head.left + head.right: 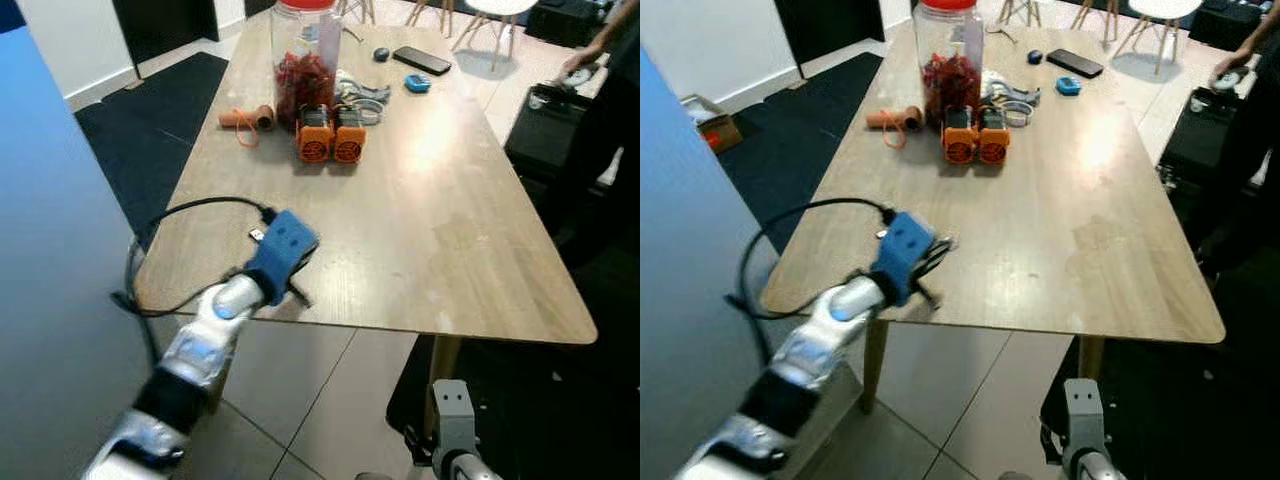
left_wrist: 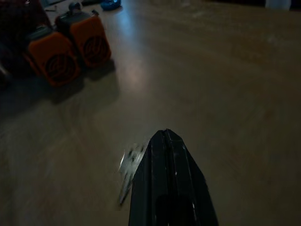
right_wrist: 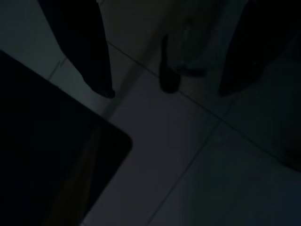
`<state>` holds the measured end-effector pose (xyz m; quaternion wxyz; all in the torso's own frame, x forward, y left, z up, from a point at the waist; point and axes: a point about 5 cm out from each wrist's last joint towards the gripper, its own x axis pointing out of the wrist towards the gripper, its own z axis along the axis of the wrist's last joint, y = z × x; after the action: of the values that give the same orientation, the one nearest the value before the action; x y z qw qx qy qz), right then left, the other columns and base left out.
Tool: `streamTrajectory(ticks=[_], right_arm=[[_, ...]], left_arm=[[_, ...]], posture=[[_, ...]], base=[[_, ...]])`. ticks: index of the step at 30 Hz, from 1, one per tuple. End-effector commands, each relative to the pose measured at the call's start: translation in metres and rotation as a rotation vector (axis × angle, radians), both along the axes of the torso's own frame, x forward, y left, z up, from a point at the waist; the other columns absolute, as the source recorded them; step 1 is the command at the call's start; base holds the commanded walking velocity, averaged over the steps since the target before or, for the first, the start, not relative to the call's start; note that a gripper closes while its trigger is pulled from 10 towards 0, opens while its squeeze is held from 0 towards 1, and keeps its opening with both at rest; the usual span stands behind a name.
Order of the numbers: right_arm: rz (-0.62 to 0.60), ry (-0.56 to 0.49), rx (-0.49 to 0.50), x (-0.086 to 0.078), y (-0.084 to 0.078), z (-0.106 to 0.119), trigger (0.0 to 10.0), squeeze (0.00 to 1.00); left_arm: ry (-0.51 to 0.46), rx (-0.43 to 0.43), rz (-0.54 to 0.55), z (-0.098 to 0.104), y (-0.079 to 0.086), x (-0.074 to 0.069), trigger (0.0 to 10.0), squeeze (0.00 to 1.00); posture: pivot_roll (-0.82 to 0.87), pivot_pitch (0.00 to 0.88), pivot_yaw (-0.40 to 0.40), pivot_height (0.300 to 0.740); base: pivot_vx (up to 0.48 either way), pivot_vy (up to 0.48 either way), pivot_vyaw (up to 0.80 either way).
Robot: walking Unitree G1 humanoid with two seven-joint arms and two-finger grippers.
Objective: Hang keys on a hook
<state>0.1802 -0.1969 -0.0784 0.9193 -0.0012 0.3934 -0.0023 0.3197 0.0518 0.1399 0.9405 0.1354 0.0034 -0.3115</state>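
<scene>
Where the left gripper (image 2: 167, 141) moves low over the wooden table (image 1: 450, 200), its black fingers (image 2: 169, 188) pressed together, a blurred bunch of keys (image 2: 129, 167) lies just beside the tips, too smeared to read. Two orange fans (image 1: 330, 138) and a jar (image 1: 305, 60) stand at 12 o'clock. The right gripper (image 3: 164, 89) hangs spread apart over dim floor tiles (image 3: 188, 165).

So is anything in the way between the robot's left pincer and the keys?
Nothing visible does. The left pincer, fingers together, is right beside the blurry keys on the wooden table. The orange gadgets stand farther off.
</scene>
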Motion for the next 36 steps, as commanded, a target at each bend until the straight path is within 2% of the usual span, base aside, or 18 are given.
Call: streamTrajectory(ticks=[1, 3, 5, 10, 17, 22, 31, 32, 33, 34, 35, 36], right_arm=[[-0.016, 0.005, -0.002, -0.003, -0.001, -0.001, 10.0, 0.00], [-0.017, 0.005, -0.002, -0.003, -0.001, -0.001, 10.0, 0.00], [-0.019, 0.002, 0.000, -0.003, 0.000, -0.001, 10.0, 0.00], [-0.021, -0.001, 0.001, -0.002, 0.000, -0.001, 10.0, 0.00], [-0.017, -0.012, 0.002, 0.002, 0.000, 0.001, 10.0, 0.00], [-0.014, -0.017, -0.001, 0.004, -0.002, 0.003, 10.0, 0.00], [-0.014, -0.018, 0.001, 0.004, -0.001, 0.003, 10.0, 0.00], [-0.015, -0.018, 0.002, 0.004, -0.001, 0.002, 10.0, 0.00], [-0.015, -0.018, 0.002, 0.004, -0.001, 0.002, 10.0, 0.00], [-0.017, -0.018, 0.003, 0.004, -0.001, 0.002, 10.0, 0.00], [-0.020, -0.018, 0.003, 0.004, -0.001, 0.002, 10.0, 0.00], [-0.022, -0.019, 0.004, 0.004, -0.001, 0.002, 10.0, 0.00]], left_arm=[[0.047, 0.033, -0.011, -0.008, -0.017, -0.001, 10.0, 0.00], [0.051, 0.037, -0.012, -0.009, -0.022, -0.001, 10.0, 0.00], [0.066, 0.047, -0.025, -0.010, -0.034, 0.002, 10.0, 0.00], [0.051, 0.054, 0.003, -0.011, -0.038, 0.007, 10.0, 0.00], [-0.029, 0.112, 0.152, -0.007, -0.030, 0.029, 10.0, 0.00], [-0.036, 0.156, 0.232, -0.007, -0.023, 0.040, 10.0, 0.00], [-0.006, 0.159, 0.234, -0.009, -0.024, 0.046, 10.0, 0.00], [0.008, 0.157, 0.232, -0.010, -0.024, 0.046, 10.0, 0.19], [0.008, 0.157, 0.232, -0.010, -0.024, 0.046, 10.0, 0.19], [0.026, 0.155, 0.222, -0.012, -0.025, 0.046, 10.0, 0.78], [0.040, 0.147, 0.223, -0.013, -0.026, 0.046, 10.0, 0.96], [0.051, 0.137, 0.224, -0.014, -0.026, 0.046, 10.0, 0.97]], posture=[[0.04, 0.070, -0.017, 0.740], [0.04, 0.070, -0.017, 0.740], [0.03, 0.077, -0.006, 0.740], [0.03, 0.083, -0.001, 0.740], [0.04, 0.102, 0.007, 0.740], [0.04, 0.115, 0.009, 0.740], [0.03, 0.120, 0.013, 0.740], [0.03, 0.118, 0.015, 0.740], [0.03, 0.118, 0.015, 0.740], [0.03, 0.116, 0.017, 0.740], [0.03, 0.115, 0.019, 0.740], [0.03, 0.115, 0.019, 0.740]], base=[[0.000, 0.000, 0.00], [0.000, 0.000, 0.00], [0.000, 0.000, 0.00], [0.000, 0.000, 0.00], [0.000, 0.000, 0.00], [0.000, 0.000, 0.00], [0.000, 0.000, 0.00], [0.000, 0.000, 0.00], [0.000, 0.000, 0.00], [0.000, 0.000, 0.00], [0.000, 0.000, 0.00], [0.000, 0.000, 0.00]])
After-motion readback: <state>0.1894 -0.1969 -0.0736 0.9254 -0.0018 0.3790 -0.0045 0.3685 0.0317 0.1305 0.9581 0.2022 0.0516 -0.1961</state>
